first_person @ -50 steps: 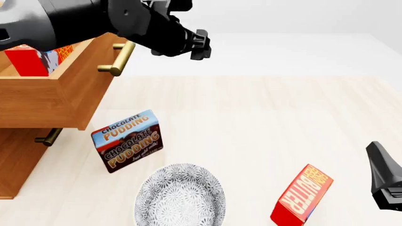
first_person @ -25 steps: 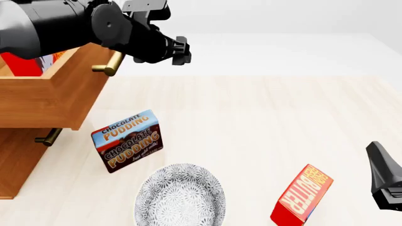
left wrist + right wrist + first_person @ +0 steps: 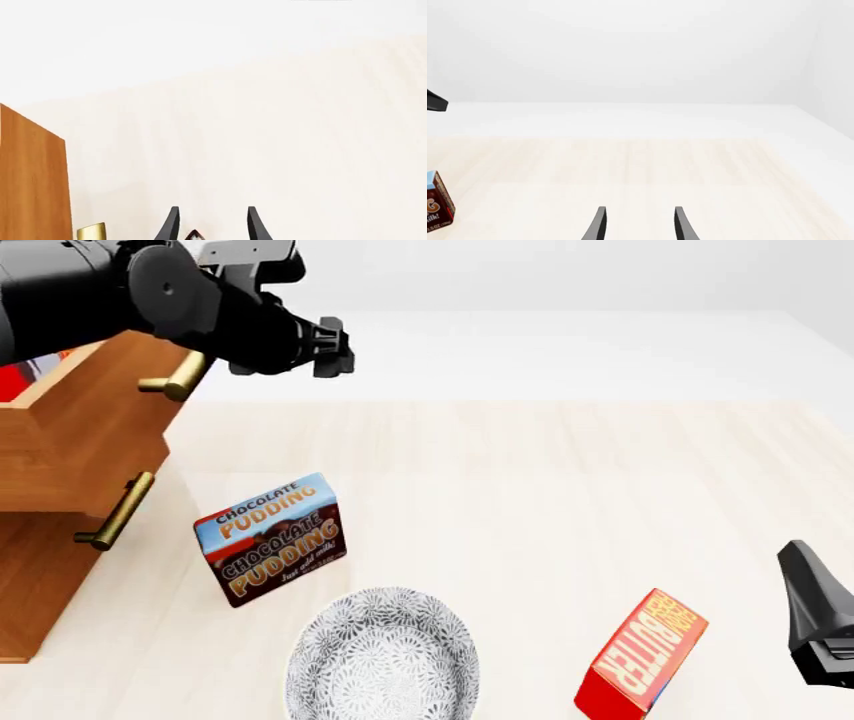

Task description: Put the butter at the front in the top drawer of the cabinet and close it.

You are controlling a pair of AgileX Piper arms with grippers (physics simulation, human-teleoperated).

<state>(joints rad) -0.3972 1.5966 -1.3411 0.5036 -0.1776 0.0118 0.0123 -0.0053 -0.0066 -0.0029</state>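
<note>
Left wrist: my left gripper (image 3: 211, 225) shows parted fingers, holding nothing; brass handle (image 3: 92, 233) just beside.

Front: top drawer (image 3: 94, 420) part-open, butter (image 3: 16, 380) inside; arm slipping off could leave it ajar.

Right wrist: right gripper (image 3: 638, 225) parted, empty.

Honey-brown cabinet (image 3: 54, 470) with brass handles; brown-and-blue pudding box (image 3: 271, 538); white bowl (image 3: 383, 655) — grey floral speckle; red-orange butter carton (image 3: 643, 655) — white lettering.
</note>
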